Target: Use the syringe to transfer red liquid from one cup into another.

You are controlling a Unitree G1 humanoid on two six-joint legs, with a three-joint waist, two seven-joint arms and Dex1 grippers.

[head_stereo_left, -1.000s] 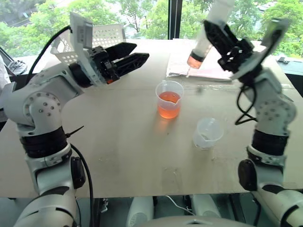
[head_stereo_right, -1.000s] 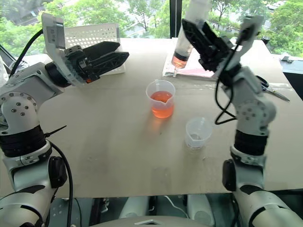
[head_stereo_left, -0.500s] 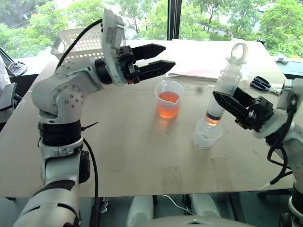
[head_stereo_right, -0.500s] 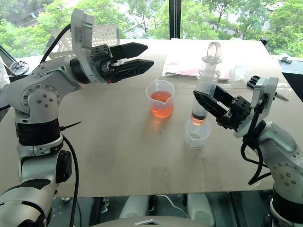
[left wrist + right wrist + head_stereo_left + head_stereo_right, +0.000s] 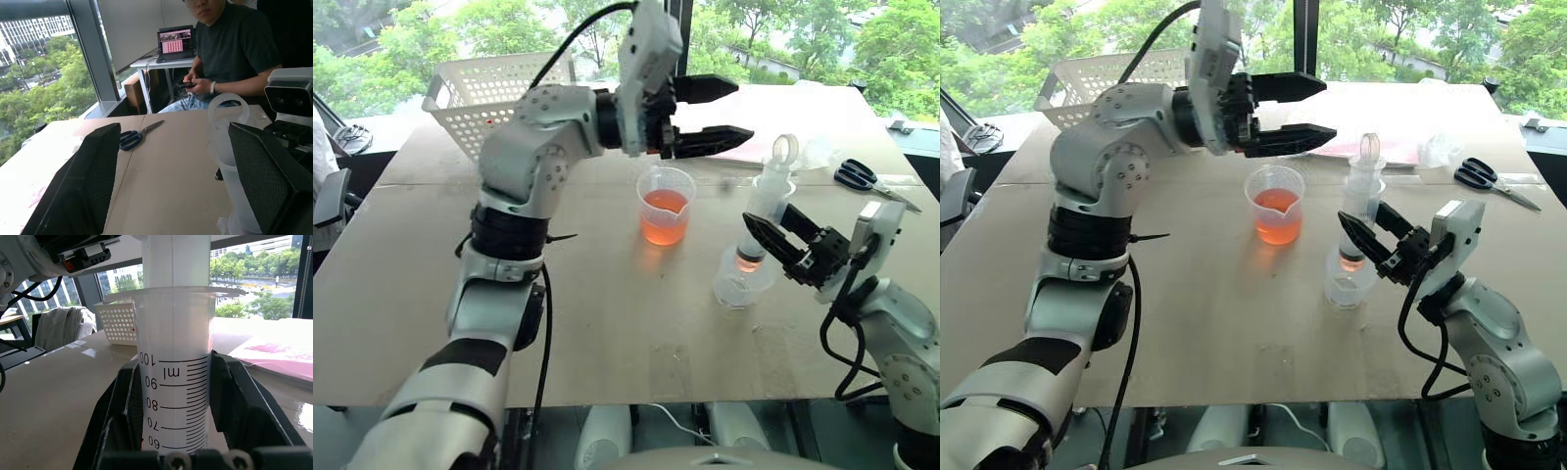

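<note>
On the table [image 5: 587, 323], two cups, larger cup [image 5: 666, 205], smaller cup [image 5: 740, 285], one syringe [image 5: 762, 211]

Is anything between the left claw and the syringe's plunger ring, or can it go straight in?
Nothing visible blocks it. The left claw, open, hovers above and behind the big cup; the plunger ring stands free just beyond its tips. The right claw holds the syringe upright over the small cup.
</note>
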